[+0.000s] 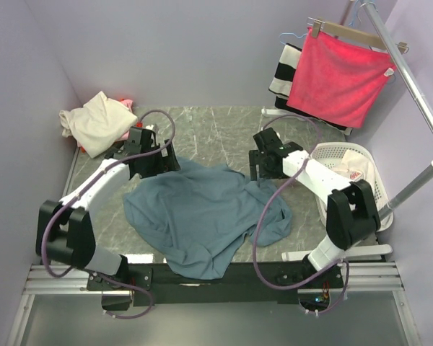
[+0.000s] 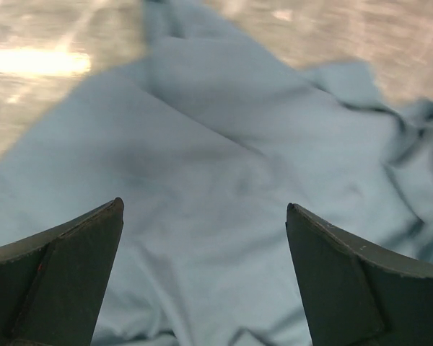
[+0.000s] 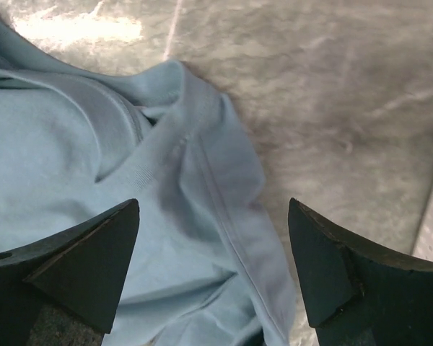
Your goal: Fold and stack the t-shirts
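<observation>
A dusty blue-grey t-shirt [image 1: 202, 216] lies spread and rumpled on the marbled table between the arms, its near edge hanging over the table front. My left gripper [image 1: 155, 164] hovers over its far left corner, jaws wide apart with only cloth [image 2: 202, 180] beneath them. My right gripper [image 1: 263, 167] hangs over the shirt's far right edge, open too, above a folded hem [image 3: 202, 187]. A cream t-shirt [image 1: 97, 121] is bunched at the far left corner with a bit of pink cloth [image 1: 126, 103] behind it. A white shirt with red print [image 1: 350, 171] lies in the basket.
A white laundry basket [image 1: 368, 187] stands at the right edge of the table. Behind it a bright pink-red towel [image 1: 339, 76] hangs on a hanger, next to a black-and-white striped cloth [image 1: 285, 72]. A slanted metal pole [image 1: 418, 101] runs down the right side.
</observation>
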`<state>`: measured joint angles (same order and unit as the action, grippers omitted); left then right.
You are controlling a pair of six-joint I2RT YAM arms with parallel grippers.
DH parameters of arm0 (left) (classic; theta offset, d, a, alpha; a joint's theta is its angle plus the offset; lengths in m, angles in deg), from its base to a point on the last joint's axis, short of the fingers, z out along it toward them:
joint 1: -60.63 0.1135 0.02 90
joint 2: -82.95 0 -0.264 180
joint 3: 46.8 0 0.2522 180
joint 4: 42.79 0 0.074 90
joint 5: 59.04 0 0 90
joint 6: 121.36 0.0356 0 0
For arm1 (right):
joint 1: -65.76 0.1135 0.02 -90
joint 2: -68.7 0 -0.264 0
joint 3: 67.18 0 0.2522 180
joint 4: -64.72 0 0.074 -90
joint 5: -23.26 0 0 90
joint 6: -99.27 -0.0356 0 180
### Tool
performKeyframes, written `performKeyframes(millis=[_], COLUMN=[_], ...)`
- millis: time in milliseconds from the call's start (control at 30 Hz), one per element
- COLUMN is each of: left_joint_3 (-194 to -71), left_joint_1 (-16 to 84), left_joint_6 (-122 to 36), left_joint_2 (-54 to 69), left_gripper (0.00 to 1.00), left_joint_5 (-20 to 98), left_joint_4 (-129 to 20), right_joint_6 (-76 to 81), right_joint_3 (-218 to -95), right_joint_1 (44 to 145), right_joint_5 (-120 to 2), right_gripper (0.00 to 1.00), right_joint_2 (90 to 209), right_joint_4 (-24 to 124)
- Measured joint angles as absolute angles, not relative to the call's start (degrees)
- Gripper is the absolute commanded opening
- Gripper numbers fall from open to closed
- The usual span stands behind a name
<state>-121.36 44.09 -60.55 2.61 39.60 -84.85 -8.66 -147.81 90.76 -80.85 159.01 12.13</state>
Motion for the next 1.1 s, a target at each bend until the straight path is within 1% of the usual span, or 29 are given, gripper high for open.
performKeyframes(millis=[167,533,633,667,700,733,767,800,833,867,900,933,967,1000,1100], left_joint_3=[-121.3,-120.7,-120.2,-119.9,-119.7,-119.5,-119.5,-119.5,-119.5,-119.5,-119.6,-119.7,-119.7,-119.8,-120.6], left_joint_1=[45.9,48.2,48.2,48.2,48.2,48.2,48.2,48.2,48.4,48.4,48.4,48.4,48.4,48.4,48.4], left_joint_6=[-60.6,-60.5,-60.5,-60.5,-60.5,-60.5,-60.4,-60.2,-60.0,-59.9,-59.3,-59.6,-59.4,-59.4,-59.5], left_joint_2=[-3.5,-11.5,-13.1,-13.5,-14.1,-14.5,-15.1,-15.4,-15.5,-15.9,-16.4,-17.0,-17.5,-18.0,-18.9], left_gripper=[1.00,0.99,0.99,0.98,0.96,0.86,0.79,0.72,0.55,0.46,0.37,0.18,0.08,0.01,0.01], left_joint_5=[37.1,37.7,38.5,38.9,39.4,39.9,40.4,40.8,41.6,42.1,42.9,43.4,44.1,44.6,45.9], left_joint_4=[-83.0,-79.6,-79.4,-79.3,-79.3,-79.1,-79.0,-78.7,-78.4,-78.2,-78.0,-77.9,-77.7,-77.5,-77.5], right_joint_6=[-7.0,-4.7,-4.5,-4.5,-4.4,-4.3,-4.1,-4.1,-3.9,-3.7,-3.6,-3.2,-3.1,-3.1,-3.0], right_joint_3=[-150.5,-152.3,-151.9,-151.9,-151.8,-151.8,-151.8,-151.8,-151.8,-151.9,-151.9,-151.9,-151.9,-152.0,-152.4], right_joint_1=[90.8,90.8,90.8,90.8,90.8,90.8,90.8,90.8,90.8,90.8,90.8,90.8,90.8,90.8,90.8], right_joint_5=[-77.7,-72.4,-70.7,-70.1,-69.8,-69.4,-69.0,-68.6,-68.4,-68.0,-67.8,-67.6,-67.5,-67.3,-67.6], right_gripper=[0.90,0.90,0.83,0.76,0.73,0.69,0.61,0.56,0.51,0.37,0.30,0.22,0.05,0.00,0.00], right_joint_2=[163.4,169.8,169.9,170.0,170.1,170.2,170.5,170.9,171.3,171.8,172.4,173.0,173.4,173.9,174.0], right_joint_4=[12.4,12.0,11.9,12.0,11.9,11.9,12.0,11.9,12.0,11.9,11.9,11.9,11.9,11.8,11.7])
